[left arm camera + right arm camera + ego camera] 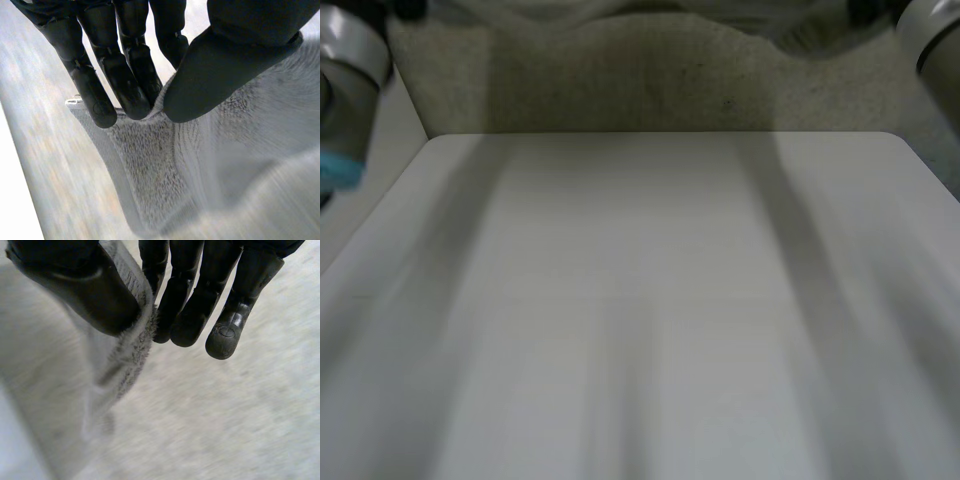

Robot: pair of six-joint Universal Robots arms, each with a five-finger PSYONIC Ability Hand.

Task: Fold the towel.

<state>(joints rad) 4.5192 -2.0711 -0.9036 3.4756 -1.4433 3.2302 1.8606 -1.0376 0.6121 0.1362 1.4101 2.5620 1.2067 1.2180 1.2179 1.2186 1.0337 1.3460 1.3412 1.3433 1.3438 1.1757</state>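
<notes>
Towel (240,165) is being held aloft, hanging below both hands. It is being pinched near a hemmed corner between the thumb and straight fingers of the left hand (125,75), and at an edge likewise by the right hand (200,305). Both pinches should be carried level and taut over the smooth white bench (640,300), since the thick looped terry is sagging softly.

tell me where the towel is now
In both wrist views, the towel hangs pinched: the left hand holds an edge near a corner, the right hand another edge.
</notes>
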